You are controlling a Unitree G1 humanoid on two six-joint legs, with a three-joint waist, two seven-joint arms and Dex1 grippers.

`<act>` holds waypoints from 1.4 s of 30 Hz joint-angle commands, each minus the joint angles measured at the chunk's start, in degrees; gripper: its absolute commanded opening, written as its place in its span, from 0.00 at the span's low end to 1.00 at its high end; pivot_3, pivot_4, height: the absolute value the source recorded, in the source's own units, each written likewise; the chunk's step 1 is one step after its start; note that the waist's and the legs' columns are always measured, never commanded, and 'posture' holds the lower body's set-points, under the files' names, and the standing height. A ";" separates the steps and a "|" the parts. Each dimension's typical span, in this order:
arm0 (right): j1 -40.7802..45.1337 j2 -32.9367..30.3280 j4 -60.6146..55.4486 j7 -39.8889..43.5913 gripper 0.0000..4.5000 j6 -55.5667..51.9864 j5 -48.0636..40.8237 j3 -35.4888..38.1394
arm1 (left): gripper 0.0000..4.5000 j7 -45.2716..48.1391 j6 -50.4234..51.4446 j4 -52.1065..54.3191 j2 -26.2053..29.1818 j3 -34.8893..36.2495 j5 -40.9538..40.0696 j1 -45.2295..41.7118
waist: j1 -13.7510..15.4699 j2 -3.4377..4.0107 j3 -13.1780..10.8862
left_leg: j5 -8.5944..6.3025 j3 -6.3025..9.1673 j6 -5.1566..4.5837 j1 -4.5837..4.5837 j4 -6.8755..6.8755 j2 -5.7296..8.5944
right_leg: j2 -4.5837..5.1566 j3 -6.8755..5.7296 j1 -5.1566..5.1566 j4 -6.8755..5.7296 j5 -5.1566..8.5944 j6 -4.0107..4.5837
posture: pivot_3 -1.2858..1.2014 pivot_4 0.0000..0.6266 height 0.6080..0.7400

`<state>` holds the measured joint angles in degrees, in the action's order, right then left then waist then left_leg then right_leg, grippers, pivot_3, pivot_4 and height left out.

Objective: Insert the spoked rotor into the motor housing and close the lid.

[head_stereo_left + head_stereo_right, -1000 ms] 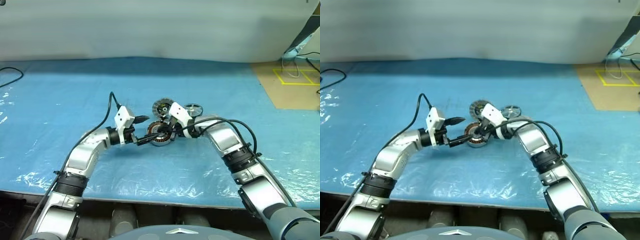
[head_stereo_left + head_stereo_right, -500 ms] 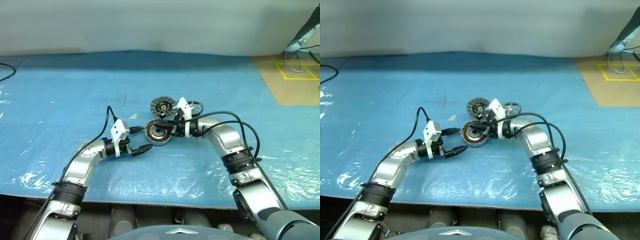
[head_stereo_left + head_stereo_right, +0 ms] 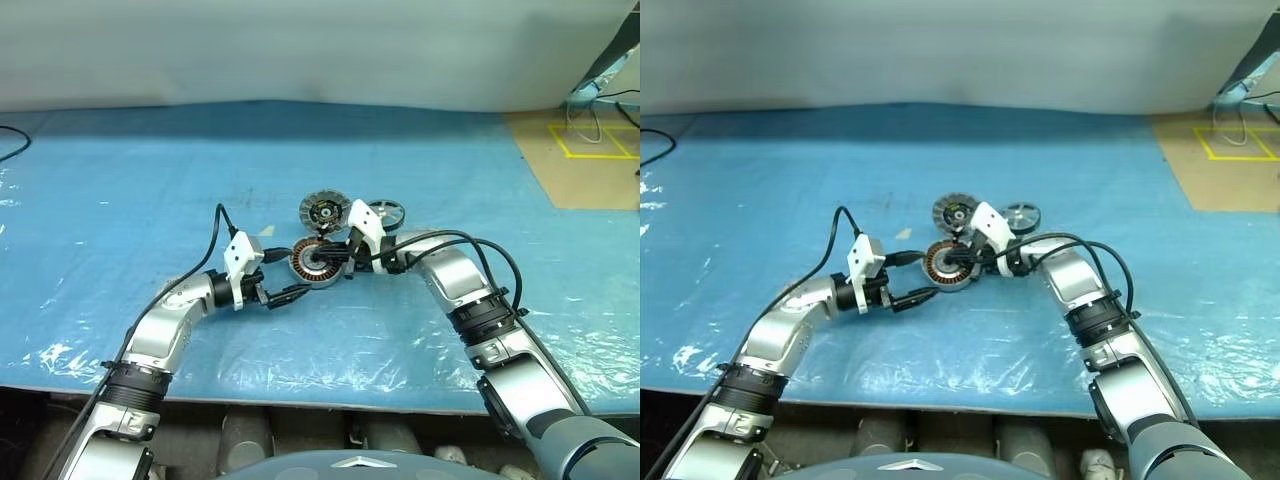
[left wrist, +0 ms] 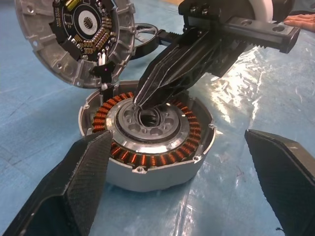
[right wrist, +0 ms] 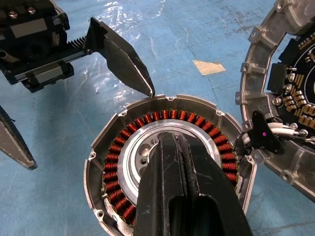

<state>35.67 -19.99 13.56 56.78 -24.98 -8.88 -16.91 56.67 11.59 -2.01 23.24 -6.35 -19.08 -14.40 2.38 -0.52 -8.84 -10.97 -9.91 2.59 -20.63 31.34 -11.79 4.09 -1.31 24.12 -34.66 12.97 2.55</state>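
Left gripper (image 3: 284,275): black fingers spread wide, just beside the housing, touching nothing.
Right gripper (image 4: 139,101): fingers pressed together, tips over the housing's hub.
Motor housing (image 3: 314,264): silver-walled puck with copper windings, mid-surface on the blue plastic sheet (image 3: 120,200).
Lid (image 3: 323,211): ribbed silver disc, touching the housing's far side.
Spoked rotor (image 3: 386,213): dark thin wheel, beside the lid toward the right edge.

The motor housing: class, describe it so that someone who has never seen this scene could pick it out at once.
On the blue sheet covering the table, look near the middle, where the two grippers meet. The motor housing is the short round silver puck lying flat under the shut right gripper. Unlike the lid and the spoked rotor behind it, it holds a ring of copper-orange windings.
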 commanded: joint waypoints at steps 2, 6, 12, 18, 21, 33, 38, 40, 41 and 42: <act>0.90 0.43 -0.62 0.02 0.01 1.15 -0.46 0.99 | 1.00 0.02 0.67 2.81 0.65 0.94 -1.29 -0.17 | 0.08 0.00 0.00 | 0.01 0.00 -0.01 0.00 0.01 0.00 | 0.00 0.00 0.00 0.00 0.00 0.00 | 0.52 0.24 1.00; 1.24 1.11 -0.74 -0.35 0.01 -0.36 -2.70 3.20 | 1.00 -0.25 1.57 2.52 0.41 0.95 -1.35 -1.52 | 0.13 -0.01 -0.01 | 0.01 0.00 -0.04 -0.02 0.09 0.00 | 0.01 0.00 0.00 -0.05 0.00 0.00 | 0.52 0.24 1.00; 1.16 0.14 -1.42 -0.45 0.05 1.69 -1.41 3.41 | 1.00 -0.91 2.79 3.92 0.27 0.82 -1.43 -1.42 | 0.10 -0.01 -0.01 | 0.01 0.00 -0.03 -0.02 0.20 0.00 | 0.00 0.00 -0.01 -0.10 -0.01 0.03 | 0.52 0.24 1.00; 0.85 -3.81 -5.94 2.36 0.35 3.23 2.52 -0.65 | 1.00 -0.87 2.74 4.61 0.64 1.18 -1.63 -0.33 | 0.12 -0.02 -0.01 | 0.07 0.00 -0.14 -0.03 0.21 0.00 | 0.00 0.00 -0.01 -0.10 -0.01 0.02 | 0.52 0.24 1.00; 1.21 -5.17 -7.40 3.46 0.35 4.78 4.04 -2.54 | 1.00 -0.57 2.16 3.10 0.70 1.38 -1.64 -0.77 | 0.10 -0.02 -0.01 | 0.05 0.00 -0.12 -0.02 0.25 0.00 | 0.00 -0.01 -0.01 -0.14 -0.02 0.03 | 0.52 0.24 1.00; 3.90 -2.39 0.36 1.63 0.35 9.56 8.29 -4.09 | 1.00 -1.66 0.57 2.01 0.55 1.57 -1.18 0.00 | 0.10 -0.02 -0.01 | 0.04 0.01 -0.16 -0.05 0.40 0.00 | -0.01 -0.01 -0.01 -0.20 -0.06 0.09 | 0.52 0.24 1.00; 4.09 -2.37 2.35 2.17 0.35 11.05 9.57 -4.36 | 1.00 -2.48 1.05 2.19 0.21 1.00 -0.93 -0.78 | 0.12 -0.02 -0.01 | 0.05 0.01 -0.20 -0.07 0.44 0.00 | -0.01 -0.02 -0.01 -0.20 -0.06 0.09 | 0.52 0.24 1.00; 4.00 -2.44 2.54 2.10 0.35 11.71 10.33 -4.72 | 1.00 -2.67 1.01 1.79 0.06 0.78 -0.74 -1.17 | 0.13 -0.02 -0.01 | 0.05 0.01 -0.20 -0.06 0.48 0.00 | -0.01 -0.02 -0.01 -0.23 -0.07 0.10 | 0.52 0.24 1.00; 3.89 -2.57 2.76 1.95 0.35 12.27 11.01 -5.11 | 1.00 -2.72 0.96 1.66 -0.02 0.63 -0.61 -1.27 | 0.13 -0.02 -0.01 | 0.05 0.01 -0.20 -0.06 0.50 0.00 | -0.01 -0.02 -0.02 -0.24 -0.07 0.10 | 0.52 0.24 1.00; 3.75 -2.58 2.92 1.85 0.35 12.51 11.38 -5.23 | 1.00 -2.75 0.97 1.57 -0.09 0.49 -0.53 -1.35 | 0.11 -0.02 -0.01 | 0.05 0.01 -0.20 -0.07 0.53 0.00 | -0.01 -0.02 -0.02 -0.25 -0.07 0.11 | 0.52 0.24 1.00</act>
<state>38.72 -22.38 16.67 58.65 -13.67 1.52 -21.47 54.15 13.47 -1.40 23.28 -6.10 -19.71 -15.18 2.49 -0.54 -8.85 -10.92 -9.90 2.39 -20.70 31.89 -11.79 4.08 -1.33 24.10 -34.93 12.89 2.66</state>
